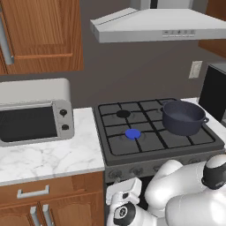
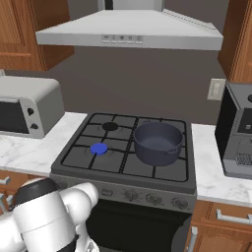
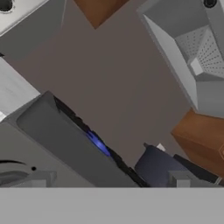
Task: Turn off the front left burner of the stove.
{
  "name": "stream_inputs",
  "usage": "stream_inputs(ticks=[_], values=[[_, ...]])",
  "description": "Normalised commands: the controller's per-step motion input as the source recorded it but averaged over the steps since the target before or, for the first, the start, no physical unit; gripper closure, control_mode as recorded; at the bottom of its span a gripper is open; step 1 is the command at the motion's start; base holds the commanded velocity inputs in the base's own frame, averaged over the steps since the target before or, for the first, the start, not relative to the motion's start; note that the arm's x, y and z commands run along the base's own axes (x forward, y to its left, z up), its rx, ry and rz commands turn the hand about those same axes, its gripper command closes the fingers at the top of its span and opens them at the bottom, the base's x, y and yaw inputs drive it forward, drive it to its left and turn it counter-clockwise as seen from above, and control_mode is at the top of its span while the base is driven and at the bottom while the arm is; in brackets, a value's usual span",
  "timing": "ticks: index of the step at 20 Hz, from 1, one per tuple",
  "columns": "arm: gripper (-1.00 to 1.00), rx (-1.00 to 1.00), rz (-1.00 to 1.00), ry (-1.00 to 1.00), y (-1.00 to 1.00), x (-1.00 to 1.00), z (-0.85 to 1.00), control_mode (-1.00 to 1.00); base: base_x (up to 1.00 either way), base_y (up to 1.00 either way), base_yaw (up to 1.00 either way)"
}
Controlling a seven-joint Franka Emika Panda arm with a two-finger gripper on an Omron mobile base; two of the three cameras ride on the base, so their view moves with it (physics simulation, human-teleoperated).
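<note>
The stove is a dark grey gas range with black grates. Its front left burner shows a bright blue disc; in the hand view the burner is a blue streak over the edge of the stove. Small round knobs line the front panel. My gripper is low in front of the panel's left end, pointing up at it. It is open, the fingertips wide apart with nothing between them. A round knob sits just by the left fingertip.
A dark blue pot stands on the stove's right side, and a plain black burner lies at the back left. A silver toaster oven is on the left marble counter, a black machine on the right. The range hood hangs above.
</note>
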Motion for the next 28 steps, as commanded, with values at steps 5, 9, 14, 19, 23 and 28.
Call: stream_inputs(ticks=[5, 9, 14, 19, 23, 28], values=[[-1.00, 0.00, 0.04, 0.05, -0.09, 0.11, -0.09, -1.00, 0.00, 0.00, 0.00], [-1.00, 0.00, 0.06, 0.05, -0.11, 0.16, -0.09, -1.00, 0.00, 0.00, 0.00], [-1.00, 0.00, 0.10, 0.05, -0.23, 0.14, -0.06, -1.00, 0.00, 0.00, 0.00], [-1.00, 0.00, 0.13, 0.05, -0.23, 0.21, -0.07, -1.00, 0.00, 0.00, 0.00], [-1.00, 0.00, 0.12, 0.00, -0.32, 0.27, -0.02, -1.00, 0.00, 0.00, 0.00], [-1.00, 0.00, 0.08, 0.00, -0.36, 0.27, 0.00, -1.00, 0.00, 0.00, 0.00]])
